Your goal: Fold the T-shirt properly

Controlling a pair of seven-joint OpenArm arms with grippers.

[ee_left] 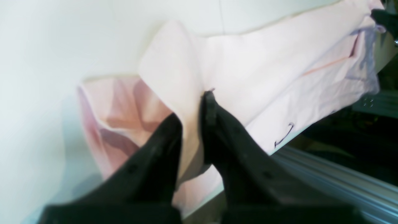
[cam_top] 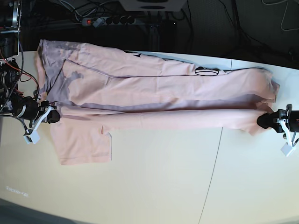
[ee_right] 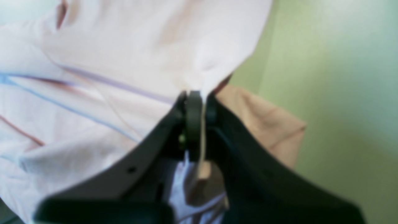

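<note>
Left gripper (ee_left: 192, 109) clenched on a fold of the shirt (cam_top: 154, 100) at its hem end, fabric pinched between the jaws. Right gripper (ee_right: 199, 102) likewise clamped on cloth at the opposite, sleeve end. Shirt lies stretched long across the counter (cam_top: 163, 182) between the two grippers — one sleeve flat below the held edge, black print partly showing along the far edge.

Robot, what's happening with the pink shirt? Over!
Left gripper and right gripper both shut on T-shirt. Shirt stretched across table. Nothing blocking.
</note>
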